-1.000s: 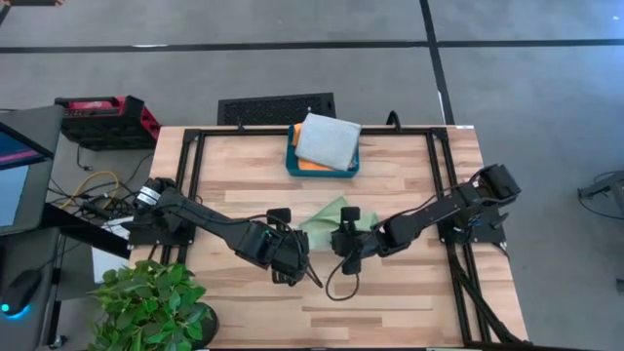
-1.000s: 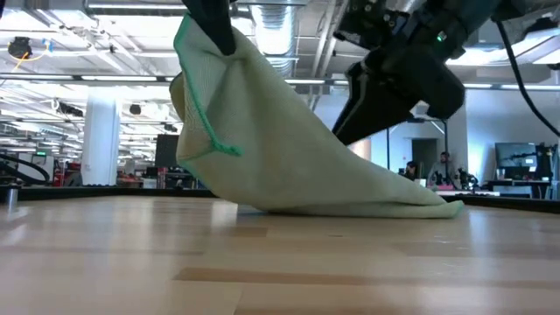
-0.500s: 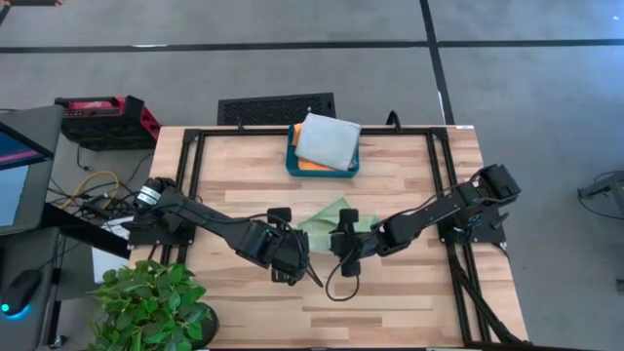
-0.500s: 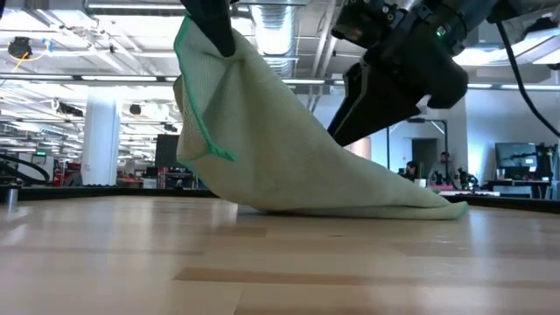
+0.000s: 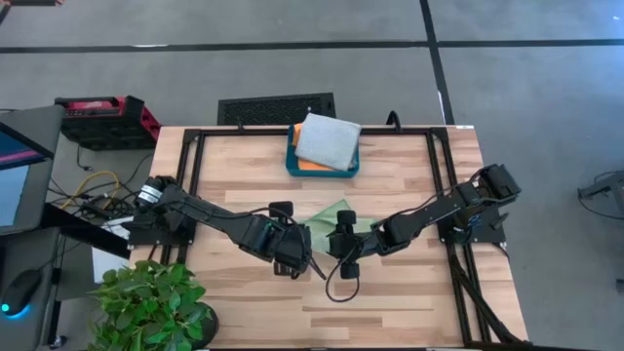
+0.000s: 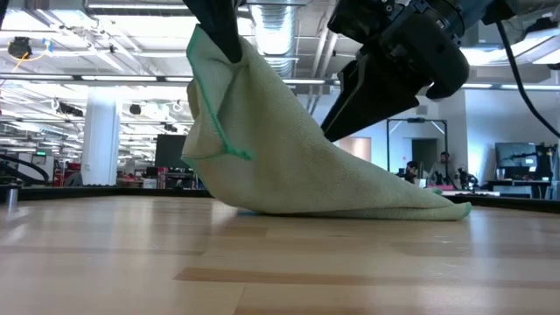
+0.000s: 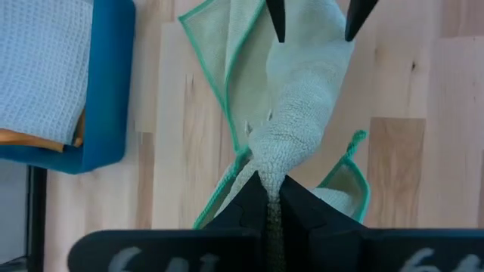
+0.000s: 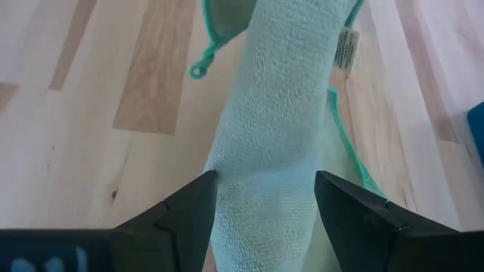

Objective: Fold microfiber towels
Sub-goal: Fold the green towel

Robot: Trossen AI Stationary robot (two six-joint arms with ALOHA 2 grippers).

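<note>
From above, the green towel (image 5: 331, 216) lies near the middle of the bench (image 5: 390, 292), between the two arms. The left claw (image 5: 292, 261) and the right claw (image 5: 343, 255) are close together at its near edge. At the far side a teal tray (image 5: 292, 166) holds a pale grey towel (image 5: 328, 140) on top of an orange towel (image 5: 296, 131).

From bench height, one part of the green towel (image 6: 289, 157) is lifted to a peak, and the rest slopes down to the wood. It sags and drapes, so I judge it soft and light, and it will not keep a shape alone.

In the left wrist view, the left claw (image 7: 271, 202) is closed tight on a bunched part of the cloth. The hemmed edge (image 7: 219, 98) looks like a firmer place to pinch.

In the right wrist view, the right claw (image 8: 265, 196) stands wide, with the cloth between its fingers (image 8: 189, 208), not yet pinched.
</note>
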